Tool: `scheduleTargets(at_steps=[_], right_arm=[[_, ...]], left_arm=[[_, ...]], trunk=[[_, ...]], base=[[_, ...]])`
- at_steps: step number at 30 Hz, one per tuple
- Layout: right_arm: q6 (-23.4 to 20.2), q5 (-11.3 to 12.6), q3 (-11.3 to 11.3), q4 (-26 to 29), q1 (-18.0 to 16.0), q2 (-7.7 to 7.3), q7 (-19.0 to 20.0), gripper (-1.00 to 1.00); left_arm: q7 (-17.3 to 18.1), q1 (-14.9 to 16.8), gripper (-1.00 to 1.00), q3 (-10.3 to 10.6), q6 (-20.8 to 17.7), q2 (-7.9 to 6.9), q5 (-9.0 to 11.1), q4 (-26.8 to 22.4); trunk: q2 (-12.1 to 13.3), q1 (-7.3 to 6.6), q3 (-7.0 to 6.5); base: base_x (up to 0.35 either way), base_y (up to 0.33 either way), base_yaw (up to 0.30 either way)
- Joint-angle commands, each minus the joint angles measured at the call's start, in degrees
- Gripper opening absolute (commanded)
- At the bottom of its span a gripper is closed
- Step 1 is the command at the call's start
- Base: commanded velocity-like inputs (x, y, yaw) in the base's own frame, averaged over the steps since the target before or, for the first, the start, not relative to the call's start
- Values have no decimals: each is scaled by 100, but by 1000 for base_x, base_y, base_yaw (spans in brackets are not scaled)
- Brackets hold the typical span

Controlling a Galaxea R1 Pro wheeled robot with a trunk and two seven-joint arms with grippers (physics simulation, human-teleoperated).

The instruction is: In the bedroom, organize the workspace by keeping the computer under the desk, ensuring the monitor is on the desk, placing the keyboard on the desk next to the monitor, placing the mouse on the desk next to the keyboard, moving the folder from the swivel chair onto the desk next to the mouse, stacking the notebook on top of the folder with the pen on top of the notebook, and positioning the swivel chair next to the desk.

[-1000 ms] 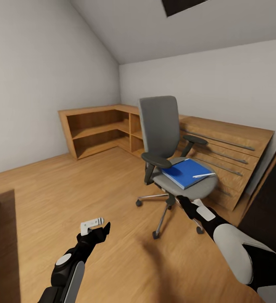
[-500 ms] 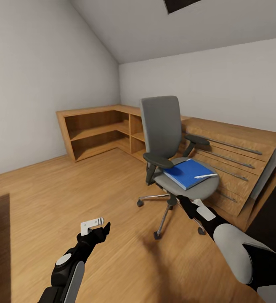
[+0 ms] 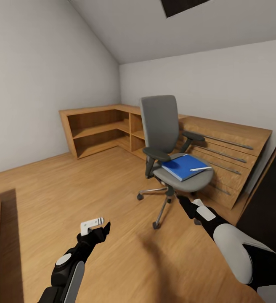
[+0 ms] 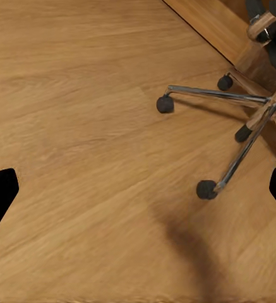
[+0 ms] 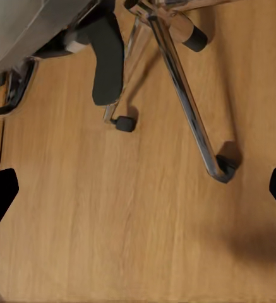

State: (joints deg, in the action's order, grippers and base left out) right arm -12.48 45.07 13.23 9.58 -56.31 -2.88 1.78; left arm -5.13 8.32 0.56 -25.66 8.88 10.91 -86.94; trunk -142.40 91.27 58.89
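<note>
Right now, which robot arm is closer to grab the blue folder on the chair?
Probably the right. Its tool sits just below the swivel chair seat holding the folder, while the left tool hangs farther away over bare floor.

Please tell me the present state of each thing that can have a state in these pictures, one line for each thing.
swivel chair: upright on the floor, loaded.
folder: flat on the chair seat.
pen: lying on the folder.
left gripper: open, empty.
right gripper: open, empty, near the seat.
wooden shelf unit: open, empty shelves.
</note>
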Motion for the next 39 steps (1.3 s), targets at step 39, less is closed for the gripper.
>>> scheduleTargets(at_steps=[39], right_arm=[[-17,-16,40,0,-3,7,6,100]], left_arm=[[-75,0,100,6,-18,0,61,142]], trunk=[[840,-466,-372]], base=[[-140,0,0]])
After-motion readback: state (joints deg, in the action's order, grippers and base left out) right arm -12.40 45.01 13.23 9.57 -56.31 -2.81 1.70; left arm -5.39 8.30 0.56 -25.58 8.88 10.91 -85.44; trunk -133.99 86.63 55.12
